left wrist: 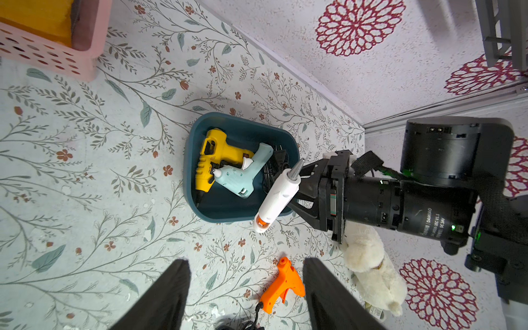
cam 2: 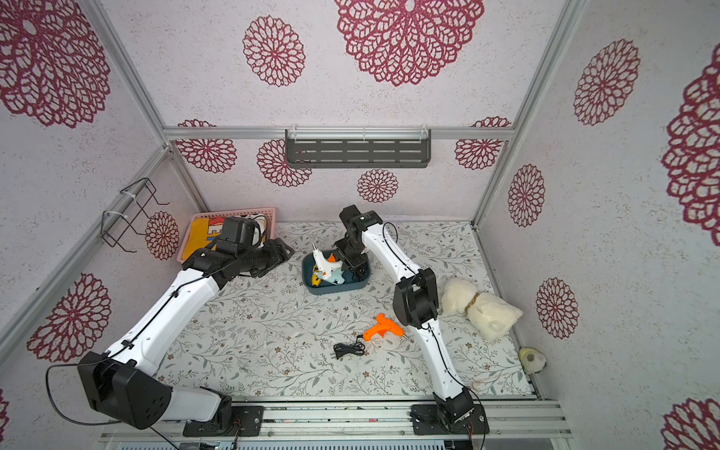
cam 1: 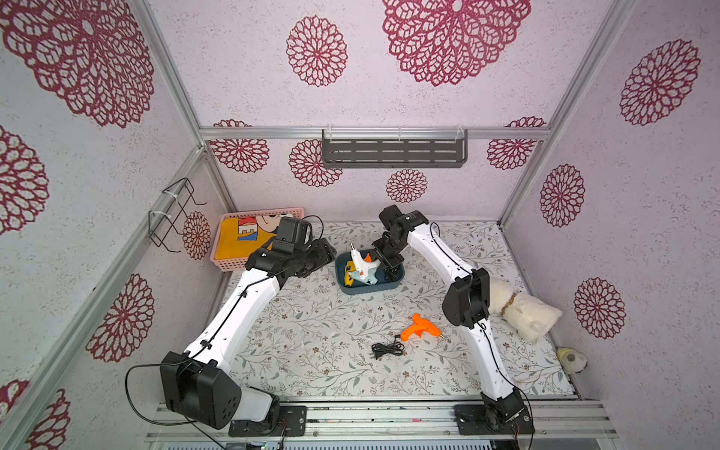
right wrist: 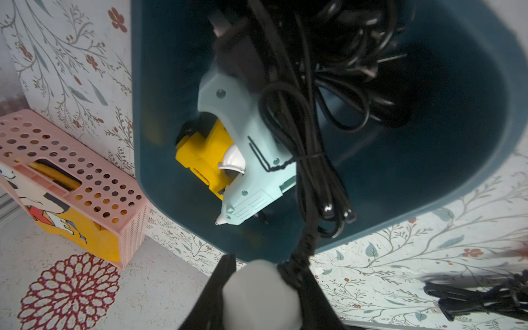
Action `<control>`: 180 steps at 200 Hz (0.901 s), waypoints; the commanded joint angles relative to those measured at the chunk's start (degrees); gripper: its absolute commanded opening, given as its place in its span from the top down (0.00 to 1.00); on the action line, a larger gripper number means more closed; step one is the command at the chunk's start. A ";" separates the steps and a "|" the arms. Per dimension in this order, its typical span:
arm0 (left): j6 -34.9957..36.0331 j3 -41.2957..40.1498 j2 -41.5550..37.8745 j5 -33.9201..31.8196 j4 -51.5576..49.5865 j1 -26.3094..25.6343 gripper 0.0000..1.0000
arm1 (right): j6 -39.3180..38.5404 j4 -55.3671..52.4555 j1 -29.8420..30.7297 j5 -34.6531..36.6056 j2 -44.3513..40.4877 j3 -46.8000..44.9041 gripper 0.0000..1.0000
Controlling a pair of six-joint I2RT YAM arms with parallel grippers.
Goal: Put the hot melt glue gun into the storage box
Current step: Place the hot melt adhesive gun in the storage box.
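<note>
- Right gripper (left wrist: 297, 185): jaws are pressed in on the white glue gun (left wrist: 278, 197). In the right wrist view a white rounded part sits between the 2 black fingers.
- White glue gun: held over the storage box (cam 1: 370, 290) at the side nearer the right arm, with the metal nozzle tilted up and away from the box floor. It is not lying in the box. Whether any part touches the rim cannot be told.
- Cord (right wrist: 308, 160): the bundled black cord of the held gun hangs down into the box, above the cords already there.
- Box contents: 2 guns lie inside, a yellow glue gun (left wrist: 213, 154) and a light blue glue gun (left wrist: 240, 174), the blue one partly across the yellow one.
- Left gripper (left wrist: 246, 261): jaws spread, nothing between them. It hovers between the pink basket (cam 1: 233, 265) and the box, touching neither.
- Orange glue gun (cam 1: 419, 329): lies on the table, well apart from the box, with its black cord (cam 1: 385, 348) coiled beside it.
- Progress, judged: 2 guns stored, 1 at the point of release, 1 not yet picked up.
- Steps left, judged: lower and release the white gun, then fetch the orange gun and its cord.
- Risk, judged: free floor space is small, so the white gun may end up resting on the other 2 or on the rim.
</note>
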 commanded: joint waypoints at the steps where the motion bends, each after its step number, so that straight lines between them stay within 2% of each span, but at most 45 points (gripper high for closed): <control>1: 0.21 1.00 0.00 -0.24 0.09 0.66 0.31 | 1.46 -0.60 -0.50 2.07 2.51 0.92 1.00; 104: 0.07 1.41 1.25 0.40 0.15 0.75 0.31 | 2.80 3.04 -1.02 3.02 6.16 1.11 1.00; 121: 0.16 1.44 1.34 0.42 -0.03 0.82 0.31 | 2.22 3.48 -1.02 2.59 6.47 1.11 0.75; 129: 0.12 1.55 1.34 0.37 -0.09 0.86 0.30 | 1.92 3.74 -1.02 2.38 6.55 1.11 0.67; 148: 0.16 1.66 1.51 0.39 -0.09 0.84 0.30 | 1.31 4.10 -1.03 2.38 6.37 1.11 0.57; 180: 0.41 2.16 1.78 0.50 -0.41 0.84 0.30 | 0.75 5.23 -1.02 2.26 5.38 1.36 0.50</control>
